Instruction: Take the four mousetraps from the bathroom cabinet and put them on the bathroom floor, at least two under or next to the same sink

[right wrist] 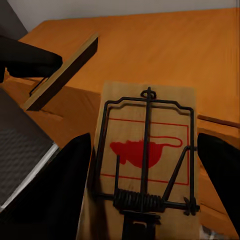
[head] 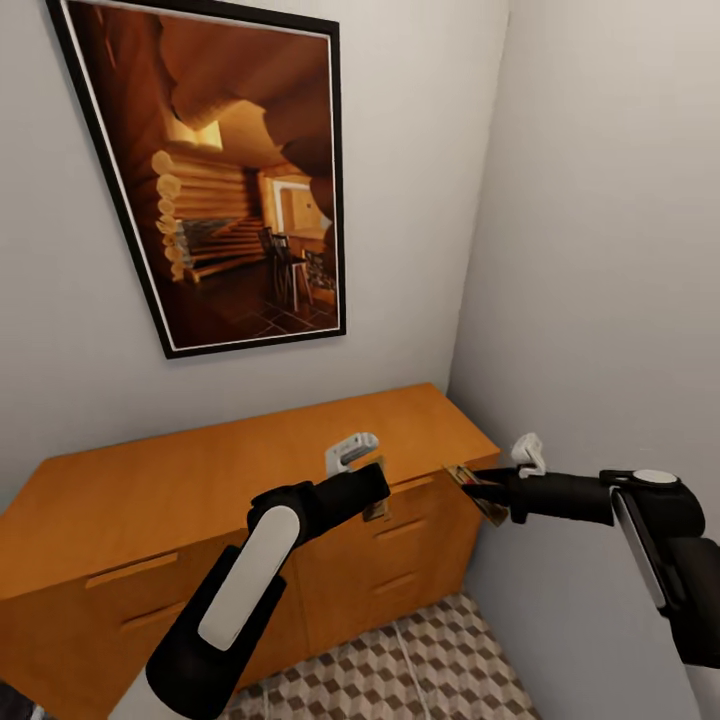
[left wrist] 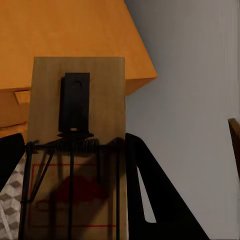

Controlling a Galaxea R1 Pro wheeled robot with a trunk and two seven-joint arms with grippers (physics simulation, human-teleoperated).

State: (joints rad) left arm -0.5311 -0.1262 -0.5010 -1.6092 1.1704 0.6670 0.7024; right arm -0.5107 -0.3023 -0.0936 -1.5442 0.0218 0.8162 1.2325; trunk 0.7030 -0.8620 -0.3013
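Orange-tan wood is filling the corner where the cabinet (head: 200,490) is standing against the grey walls, under a framed picture (head: 225,180) of a log interior. Both arms are hovering before its front: the left gripper (head: 372,490) is clamping one mousetrap (left wrist: 75,150), and the right gripper (head: 480,490) is pinching another mousetrap (right wrist: 145,160), its red mouse print and dark spring facing up. Cube-patterned bathroom floor (head: 420,670) is showing below the drawers.
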